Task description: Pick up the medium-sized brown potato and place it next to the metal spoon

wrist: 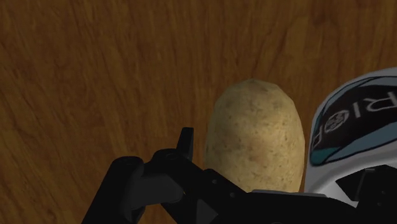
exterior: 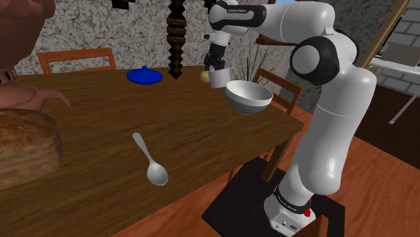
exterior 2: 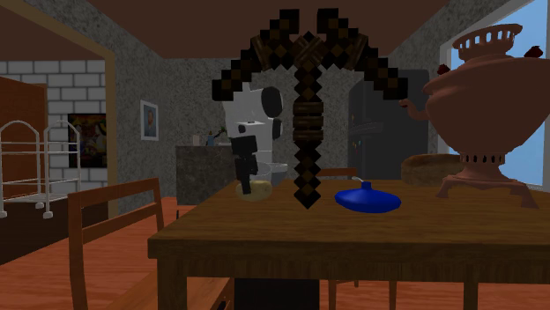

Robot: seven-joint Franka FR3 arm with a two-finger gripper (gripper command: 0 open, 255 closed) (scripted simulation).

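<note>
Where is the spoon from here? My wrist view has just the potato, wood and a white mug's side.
Observer: The spoon lies on the table well toward the shoulder view's lower left of the potato.
Operator: What's past the mug?
Observer: A white bowl stands at the shoulder view's right of the mug, by the table's edge.
Operator: Anything tall nearby?
Observer: A dark blocky pickaxe rises between the potato and a blue lid.
</note>
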